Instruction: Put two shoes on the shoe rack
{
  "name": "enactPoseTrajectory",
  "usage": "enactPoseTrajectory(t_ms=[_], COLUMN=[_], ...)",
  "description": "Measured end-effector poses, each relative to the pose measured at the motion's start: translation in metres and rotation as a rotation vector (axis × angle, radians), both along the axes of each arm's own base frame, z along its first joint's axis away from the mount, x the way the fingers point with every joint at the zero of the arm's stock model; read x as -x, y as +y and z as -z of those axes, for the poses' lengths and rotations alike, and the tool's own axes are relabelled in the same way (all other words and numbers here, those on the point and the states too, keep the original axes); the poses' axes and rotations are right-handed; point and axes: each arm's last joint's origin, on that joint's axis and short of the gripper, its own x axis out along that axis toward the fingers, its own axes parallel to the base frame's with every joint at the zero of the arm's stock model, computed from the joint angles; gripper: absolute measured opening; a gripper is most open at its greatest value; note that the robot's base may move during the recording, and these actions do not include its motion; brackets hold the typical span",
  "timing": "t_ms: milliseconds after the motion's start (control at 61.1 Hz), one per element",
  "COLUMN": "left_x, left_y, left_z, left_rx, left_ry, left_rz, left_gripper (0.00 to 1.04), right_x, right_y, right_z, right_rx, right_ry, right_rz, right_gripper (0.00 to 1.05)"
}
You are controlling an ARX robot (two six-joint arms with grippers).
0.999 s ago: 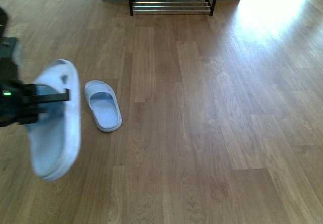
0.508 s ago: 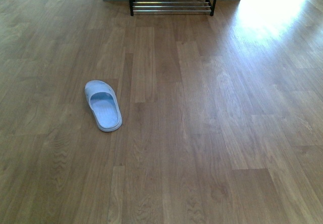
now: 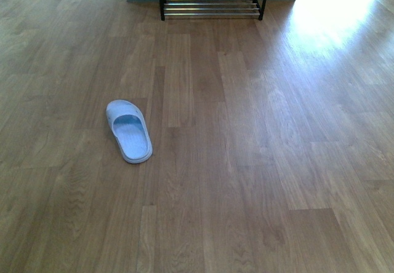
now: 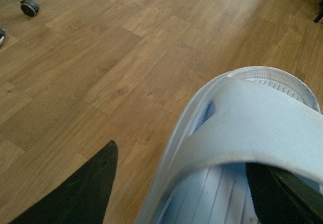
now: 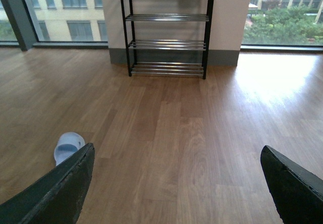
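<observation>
Front view: neither arm shows here. The floor slide (image 3: 129,133), pale blue, lies sole-down on the wooden floor (image 3: 258,162), left of centre, with its strap end away from the camera.
Shoe rack (image 3: 211,5): stands at the far wall, well apart from the floor slide. The front view cuts it off above its lowest chrome rods and two black legs. The right wrist view shows more tiers, but the top one is cropped and the dark shapes on it cannot be made out.
Left gripper (image 4: 180,153): opening on the carried slide (image 4: 252,123), which is clear of the floor. One dark finger (image 4: 282,193) passes under the strap and the other sits outside the rim. They are apart and no longer press on the slide.
Right gripper (image 5: 176,148): released, fingers spread wide with only bare floor between them. Only the fingertips show.
Right wrist view: the floor slide is partly hidden behind one finger.
Caster (image 4: 29,7): a small dark wheel on a pale leg, cropped at the frame corner.
</observation>
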Motion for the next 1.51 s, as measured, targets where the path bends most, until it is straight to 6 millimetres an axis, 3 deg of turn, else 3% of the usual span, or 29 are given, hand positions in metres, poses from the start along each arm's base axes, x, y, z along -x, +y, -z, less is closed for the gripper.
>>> enactPoseTrajectory(t_ms=[147, 1507], left_x=[-0.0001, -0.0017], left_y=[-0.0024, -0.0093], left_z=[0.0002, -0.003], left_rx=[0.001, -0.042], left_ry=[0.0, -0.009], left_rz=[0.001, 0.055], left_gripper=[0.97, 0.95], right_x=[0.0, 0.0], right_y=[0.0, 0.0001], right_z=[0.0, 0.0], right_rx=[0.0, 0.0], right_ry=[0.0, 0.0], right_rz=[0.001, -0.004], right_gripper=[0.95, 0.95])
